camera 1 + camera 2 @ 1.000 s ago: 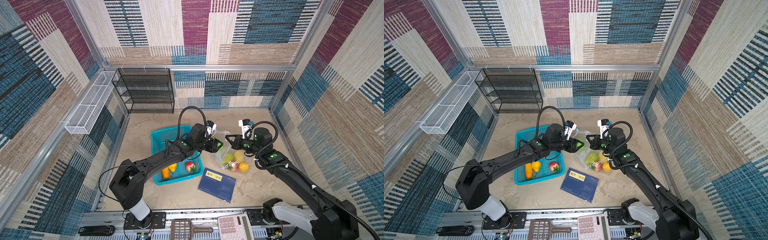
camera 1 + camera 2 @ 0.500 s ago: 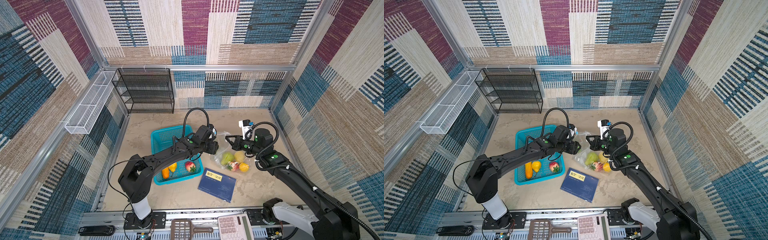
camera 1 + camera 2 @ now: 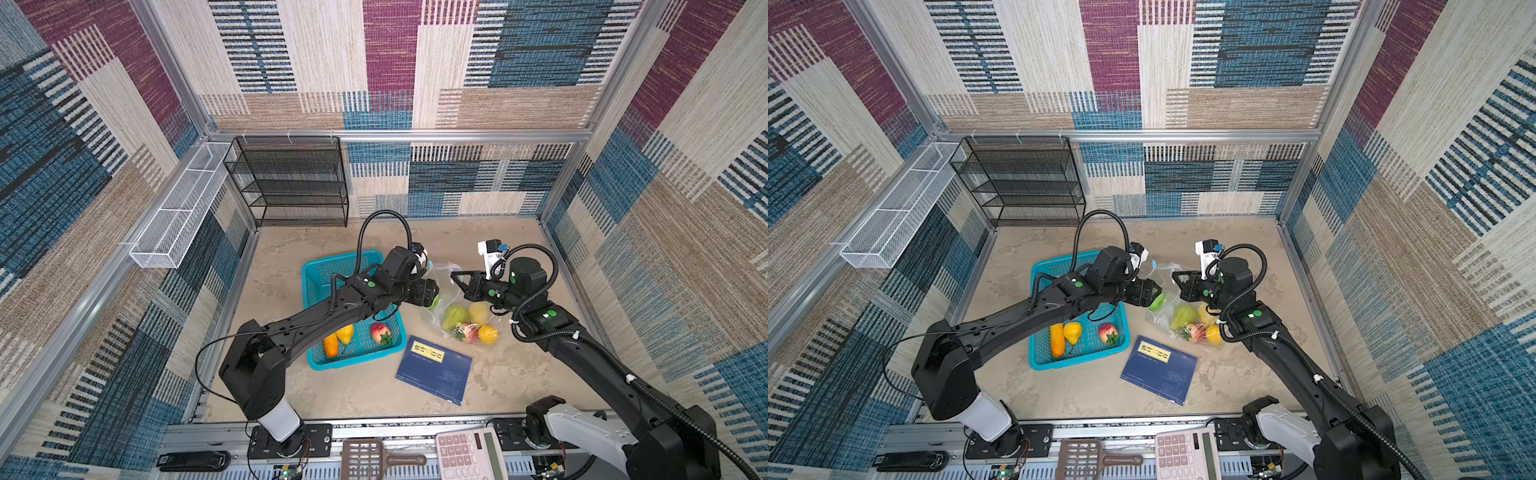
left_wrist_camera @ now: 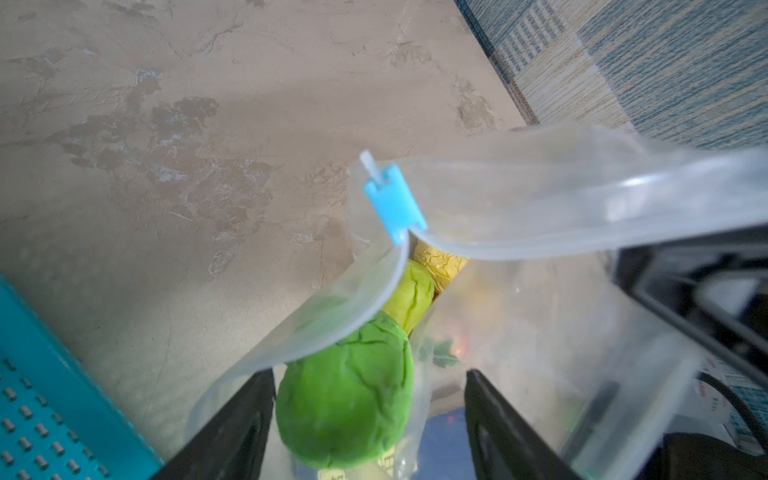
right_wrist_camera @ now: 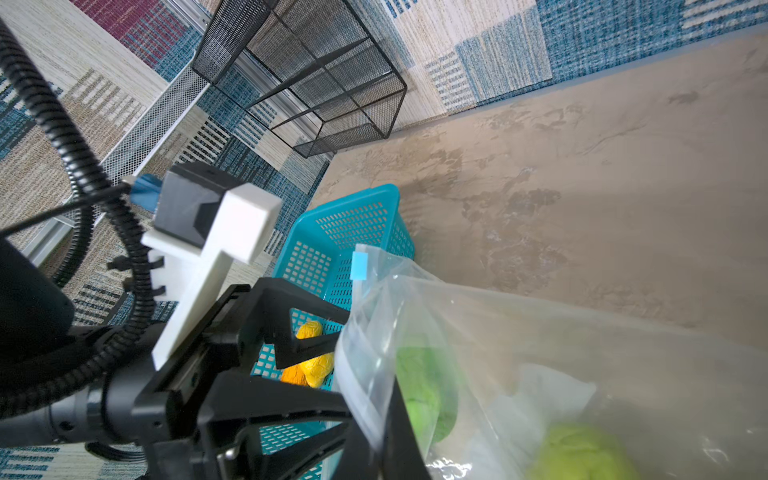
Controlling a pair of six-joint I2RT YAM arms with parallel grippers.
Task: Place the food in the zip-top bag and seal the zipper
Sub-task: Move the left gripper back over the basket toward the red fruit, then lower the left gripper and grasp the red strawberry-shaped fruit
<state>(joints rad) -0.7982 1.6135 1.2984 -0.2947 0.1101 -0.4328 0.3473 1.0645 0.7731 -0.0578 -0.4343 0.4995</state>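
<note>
The right gripper (image 3: 456, 276) is pinching the rim of the bag (image 4: 540, 195), holding its mouth open. The left gripper (image 4: 368, 378) is standing spread around a green fruit (image 4: 349, 399) just inside, above about 4 fruits (image 3: 455, 316) already bagged. 3 other fruits (image 3: 380, 332) are waiting in the teal basket (image 3: 353, 362) and the zipper (image 4: 519, 251) is lying unsealed, all on a mottled beige table (image 3: 365, 392) inside patchwork fabric walls (image 3: 390, 62).

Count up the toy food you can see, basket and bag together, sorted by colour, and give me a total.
Green food: 2
Yellow food: 2
Orange food: 2
Red food: 2
Total: 8
</note>
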